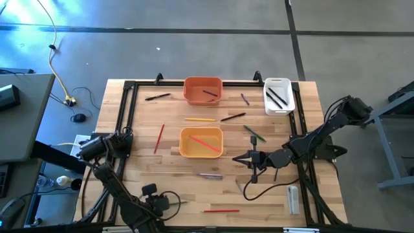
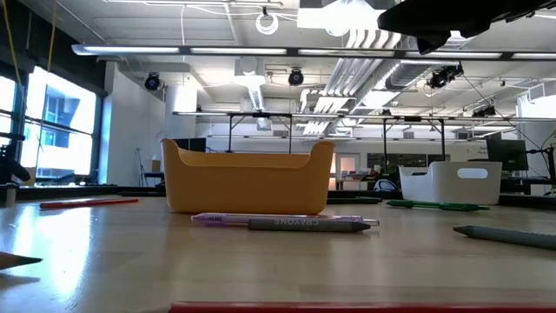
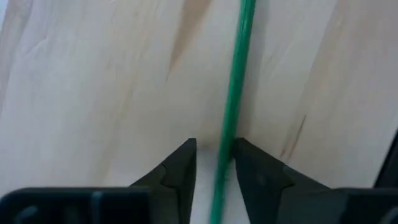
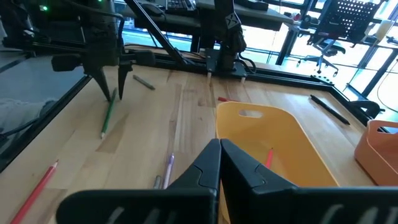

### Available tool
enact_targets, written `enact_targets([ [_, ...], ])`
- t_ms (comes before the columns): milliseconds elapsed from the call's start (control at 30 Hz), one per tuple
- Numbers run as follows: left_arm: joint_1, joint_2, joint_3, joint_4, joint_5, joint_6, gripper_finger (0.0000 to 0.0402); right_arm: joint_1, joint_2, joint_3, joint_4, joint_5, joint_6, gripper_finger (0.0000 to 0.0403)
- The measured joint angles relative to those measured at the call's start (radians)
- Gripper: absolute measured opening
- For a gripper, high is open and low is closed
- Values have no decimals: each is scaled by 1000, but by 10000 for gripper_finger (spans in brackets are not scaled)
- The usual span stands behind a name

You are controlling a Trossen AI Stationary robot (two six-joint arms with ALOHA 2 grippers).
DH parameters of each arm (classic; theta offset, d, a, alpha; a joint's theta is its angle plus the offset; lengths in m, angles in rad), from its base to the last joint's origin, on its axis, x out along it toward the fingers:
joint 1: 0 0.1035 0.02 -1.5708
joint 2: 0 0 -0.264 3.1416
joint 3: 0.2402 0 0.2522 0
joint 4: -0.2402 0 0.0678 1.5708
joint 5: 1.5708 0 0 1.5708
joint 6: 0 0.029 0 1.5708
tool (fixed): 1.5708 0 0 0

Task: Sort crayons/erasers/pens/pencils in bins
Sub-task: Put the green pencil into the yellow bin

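Observation:
My left gripper [image 3: 214, 149] is open at the table's near left, fingers pointing down, one on either side of a green pencil [image 3: 236, 74] that lies flat on the wood. The right wrist view shows it [image 4: 112, 93] standing over that pencil's end [image 4: 107, 121]. My right gripper [image 4: 217, 155] is shut and empty, held above the table just right of the yellow-orange bin [image 1: 183, 144], which holds a red stick. The orange bin [image 1: 187, 90] and the white bin [image 1: 266, 97] stand at the far edge, each with sticks in it. My left gripper's fingers [image 3: 249, 162] come from above, pointing down, and lie across the green pencil near its end [image 3: 222, 155], which rests on the table. One finger stands right against the pencil, but I cannot tell whether it touches.
Loose sticks lie about the table: a black one [image 1: 157, 96], a red one [image 1: 159, 138], a yellow one [image 1: 200, 119], a green one [image 1: 253, 133], a grey crayon and a purple pen [image 2: 287, 223], and a red one [image 1: 221, 210] near the front edge. A black frame rims the table.

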Motion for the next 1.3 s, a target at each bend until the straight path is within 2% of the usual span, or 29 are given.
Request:
enact_targets([
  [233,39,-1,0,0,37,182,26,0,0,0,0,0,0,0],
  [367,63,-18,-5,-26,11,254,4,0,0,0,0,0,7,0],
  [667,94,-147,-7,-129,-76,274,0,0,0,0,0,-1,8,0],
  [900,98,-276,-6,-169,-192,276,0,0,0,0,-9,-1,35,0],
  [1133,109,-246,-4,-184,-156,350,2,11,0,0,-26,-1,53,0],
  [1300,199,-213,-5,-146,-106,517,28,11,0,0,-30,-1,54,0],
])
